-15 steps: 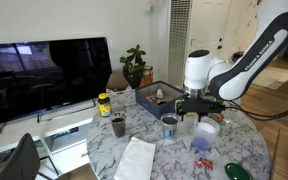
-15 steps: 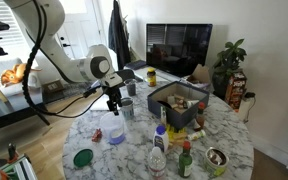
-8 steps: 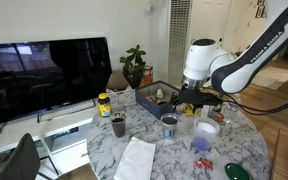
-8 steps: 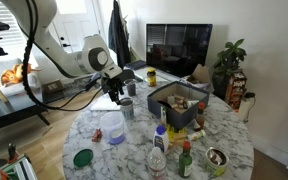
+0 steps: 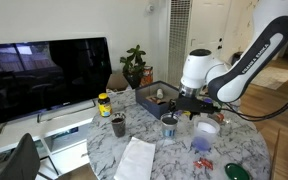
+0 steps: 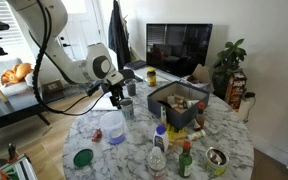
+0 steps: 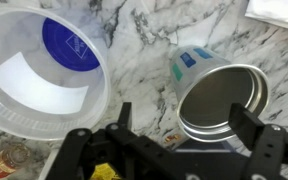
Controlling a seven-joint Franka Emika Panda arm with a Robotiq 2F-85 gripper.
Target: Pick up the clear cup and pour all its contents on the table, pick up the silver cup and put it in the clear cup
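At three o'clock the silver cup (image 7: 219, 100) shines as smooth metal; at nine, the clear cup (image 7: 34, 85) is see-through plastic; my worktop (image 7: 149, 25) looks like polished marble.

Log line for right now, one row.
gripper: open, above silver cup | silver cup: on table, ungrasped | clear cup: upright beside it

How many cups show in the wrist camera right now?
2: the clear cup at left and the silver cup at right, both on the table. Others may lie outside this view.
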